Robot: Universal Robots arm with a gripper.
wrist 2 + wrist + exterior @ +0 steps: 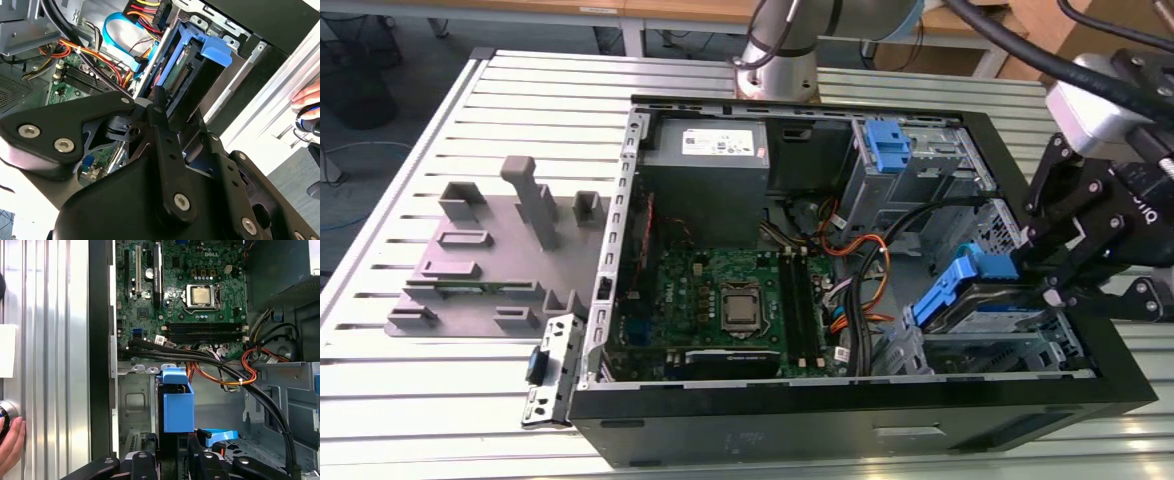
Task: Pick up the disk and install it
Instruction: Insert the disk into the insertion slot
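My claw [177, 459] is clamped on the disk [177, 405]. In both wrist views a finger stands on each side of its dark body and touches it, with no gap on either side.

The disk lies straight ahead of the claw, not off to a side. Its long axis runs out from between my fingers [159, 102] in line with the claw, and the blue carrier tab is at the far end, pointing toward the motherboard [200, 285].

In the exterior view, the claw [1047, 290] and the disk [974, 285] hang over the drive cage [1014, 345]. That cage is in the corner of the computer case [854, 420] nearest the camera, on the exterior view's right. The disk is tilted there. Its blue end sits lower, at the cage, and the end I hold is raised. I judge it to be partly in the bay and not yet level or seated.

A bundle of black cables [200, 357] crosses just past the disk's far end, between it and the motherboard, so they are near the disk's line. The case rests on a slatted metal table [427, 400]. A person's hand [10, 445] rests on that table outside the case wall, well apart from the disk.
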